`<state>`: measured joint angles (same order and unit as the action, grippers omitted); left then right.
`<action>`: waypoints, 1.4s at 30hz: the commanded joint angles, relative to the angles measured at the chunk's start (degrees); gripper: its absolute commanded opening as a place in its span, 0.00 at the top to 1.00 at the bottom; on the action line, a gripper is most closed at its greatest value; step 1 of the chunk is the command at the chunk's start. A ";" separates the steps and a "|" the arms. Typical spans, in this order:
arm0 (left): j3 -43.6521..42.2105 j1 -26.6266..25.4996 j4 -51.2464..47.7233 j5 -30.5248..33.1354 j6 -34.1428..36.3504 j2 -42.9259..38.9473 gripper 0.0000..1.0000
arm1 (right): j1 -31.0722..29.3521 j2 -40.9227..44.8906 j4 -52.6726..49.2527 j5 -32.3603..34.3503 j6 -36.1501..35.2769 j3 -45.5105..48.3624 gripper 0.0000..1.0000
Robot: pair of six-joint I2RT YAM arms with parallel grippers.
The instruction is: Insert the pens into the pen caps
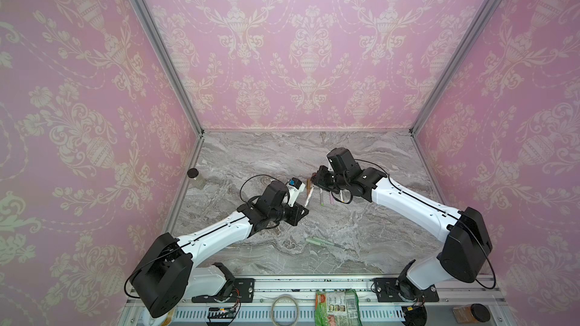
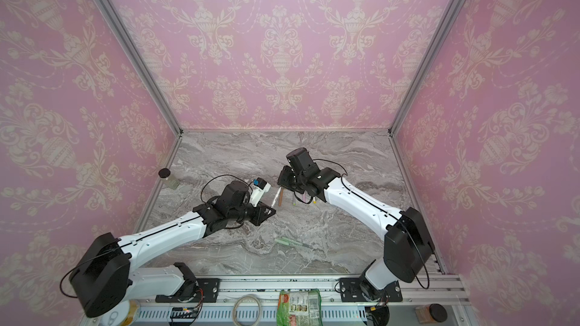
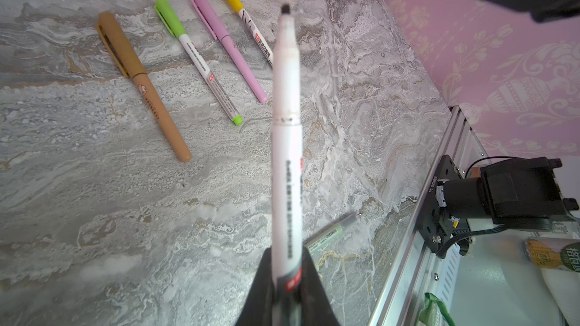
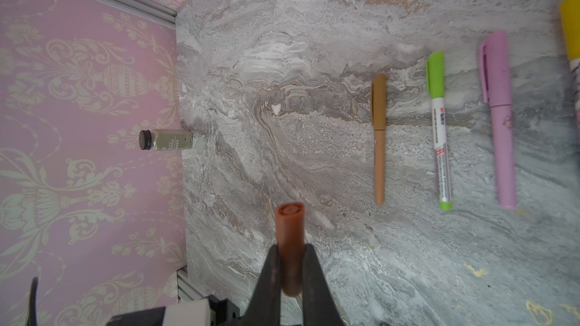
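**Tools.** The left gripper [image 3: 287, 266] is clamped on the rear end of an uncapped white pen [image 3: 285, 152], whose dark tip points away from the jaws. The right gripper [image 4: 290, 254] is closed on a reddish-brown cap [image 4: 290, 224], open mouth outward.

**Differences between views.** Only the right wrist view shows the cap's mouth and the ribs inside it. In both top views the gripper body hides the cap almost entirely. The wrist views show four capped pens lying side by side on the marble tabletop [image 3: 94, 214]:
- brown pen [image 3: 147, 89]
- green-capped pen [image 3: 204, 67]
- pink pen [image 3: 229, 45]
- yellow-capped pen [image 3: 244, 14]

In a top view the right arm covers the far ends of that row. There the held white pen [image 2: 276, 197] shows just beside the brown pen [image 2: 281, 197], on its left, raised off the surface.

**Surroundings.** A sage-green pen [image 1: 323, 242] lies alone, well apart from the brown pen, toward the front rail. The left wrist view shows it partly behind the held pen, and I cannot tell whether it is capped. Further from the brown pen, on the front rail, lie a ring of tape [image 1: 285, 308] and a green packet [image 1: 337, 307].

**Containers.**
- A glass jar [image 4: 166, 144] with a dark lid stands far left of the brown pen, against the side wall, holding greyish-green matter.
- A brown jar [image 1: 472, 313] lies on the rail; its contents are unclear.
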<state>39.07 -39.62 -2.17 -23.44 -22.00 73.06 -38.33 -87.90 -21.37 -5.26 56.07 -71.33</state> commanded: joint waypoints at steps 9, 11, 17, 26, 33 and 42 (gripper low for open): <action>0.13 -0.24 0.12 1.30 -0.77 -1.42 1.00 | 0.27 -1.11 -2.38 1.26 -2.56 -0.01 1.00; 0.13 -0.29 0.07 1.38 -0.76 -1.43 1.00 | 0.18 -1.05 -2.35 1.13 -2.55 0.35 1.00; 0.22 -0.29 0.29 1.38 -0.81 -1.26 1.00 | -0.21 -1.18 -2.24 0.78 -2.39 0.84 1.00; -0.19 -0.29 0.11 1.52 -0.85 -1.68 1.00 | -0.87 -2.14 -1.84 0.86 -2.22 1.37 1.00; -0.36 -0.29 0.20 1.73 -0.94 -1.78 1.00 | -0.90 -1.80 -1.91 1.04 -2.48 1.63 1.00; -0.59 -0.28 0.16 1.30 -1.08 -1.23 1.00 | 0.18 0.11 -0.73 0.19 -1.10 0.65 1.00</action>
<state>39.07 -39.62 -2.22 -23.20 -22.00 72.40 -38.63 -89.38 -22.35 -4.71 55.09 -70.54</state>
